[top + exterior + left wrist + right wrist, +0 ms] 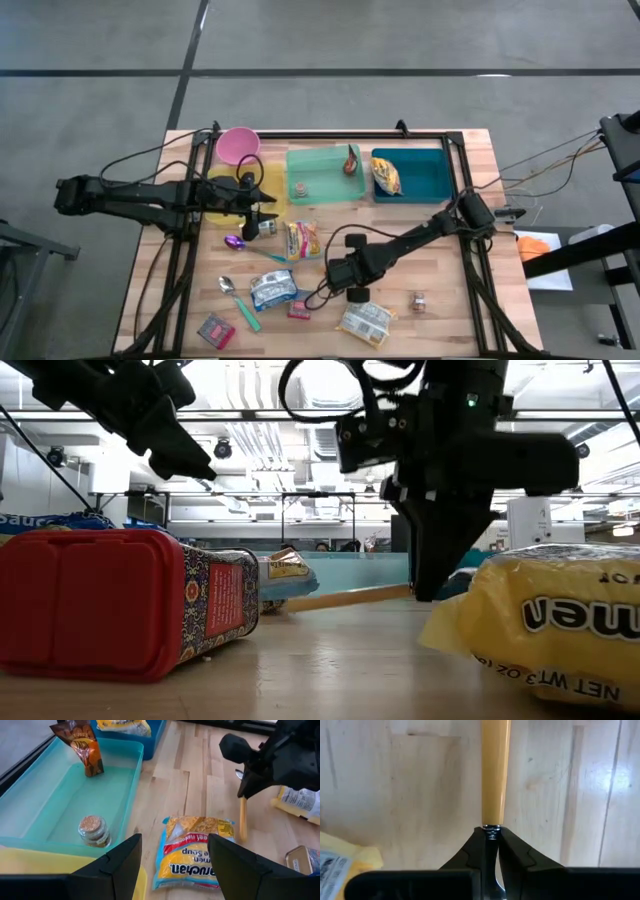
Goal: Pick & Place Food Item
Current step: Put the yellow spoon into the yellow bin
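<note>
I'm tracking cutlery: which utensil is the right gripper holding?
The yellow-handled utensil, pinched at its metal neck by the right gripper; the teal-handled spoon and purple spoon lie free on the table.

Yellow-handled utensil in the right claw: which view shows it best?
Right wrist view: the yellow-handled metal utensil fills the frame, its metal neck pinched in the shut right claw. Left wrist view shows the handle hanging under that claw. High view hides it behind the arm.

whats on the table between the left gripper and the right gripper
A yellow ramen soup packet lies between the open left gripper and the right gripper, which is shut on a yellow-handled utensil. The high and left wrist views show it.
</note>
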Motion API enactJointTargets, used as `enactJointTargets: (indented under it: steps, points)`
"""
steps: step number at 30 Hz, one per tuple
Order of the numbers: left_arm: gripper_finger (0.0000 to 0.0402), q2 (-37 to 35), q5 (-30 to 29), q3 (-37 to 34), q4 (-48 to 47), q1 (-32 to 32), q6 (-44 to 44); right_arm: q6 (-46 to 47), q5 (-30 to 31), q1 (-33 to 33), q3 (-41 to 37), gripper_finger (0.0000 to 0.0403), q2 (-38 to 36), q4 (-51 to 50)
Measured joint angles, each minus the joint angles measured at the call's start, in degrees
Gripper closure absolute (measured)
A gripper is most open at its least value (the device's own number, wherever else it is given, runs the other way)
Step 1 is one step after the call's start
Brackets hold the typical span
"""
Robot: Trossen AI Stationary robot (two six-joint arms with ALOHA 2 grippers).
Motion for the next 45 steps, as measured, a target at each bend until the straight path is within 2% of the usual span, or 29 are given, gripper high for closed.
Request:
enactJointTargets:
  steps: [5, 10, 17, 20, 28, 37, 45]
  points:
    - [0.0166, 0.0, 1.7, 0.0, 2.8, 0.0, 0.0, 0.0, 2.2, 0.4, 1.9, 0.0378, -1.6, -2.7]
    - [0.0166, 0.0, 3.0, 0.0, 5.8, 0.0, -1.9, 1.5, 7.6, 1.8, 2.5, 0.0378, -5.2, -5.3]
    - [0.0166, 0.9, 3.0, 0.0, 12.7, 0.0, -10.0, 2.9, 20.7, 4.1, 2.5, 0.0378, -11.1, -5.7]
    - [0.0166, 3.6, 3.0, 0.0, 16.5, 0.0, -13.1, 2.9, 26.2, 4.2, 2.4, 0.0378, -12.4, -5.3]
    - [0.0165, 12.1, 3.7, 1.9, 24.5, 0.0, -18.2, 0.8, 32.6, 4.1, 2.4, 0.0378, -12.6, -5.1]
    - [0.0165, 17.3, 14.2, 2.6, 33.1, 0.0, -20.0, 0.8, 34.5, 3.7, 2.4, 0.0378, -12.6, -5.2]
    - [0.0165, 17.2, 15.2, 2.6, 33.5, -0.4, -20.9, -0.3, 34.9, 2.1, 2.4, 0.0379, -12.6, -5.4]
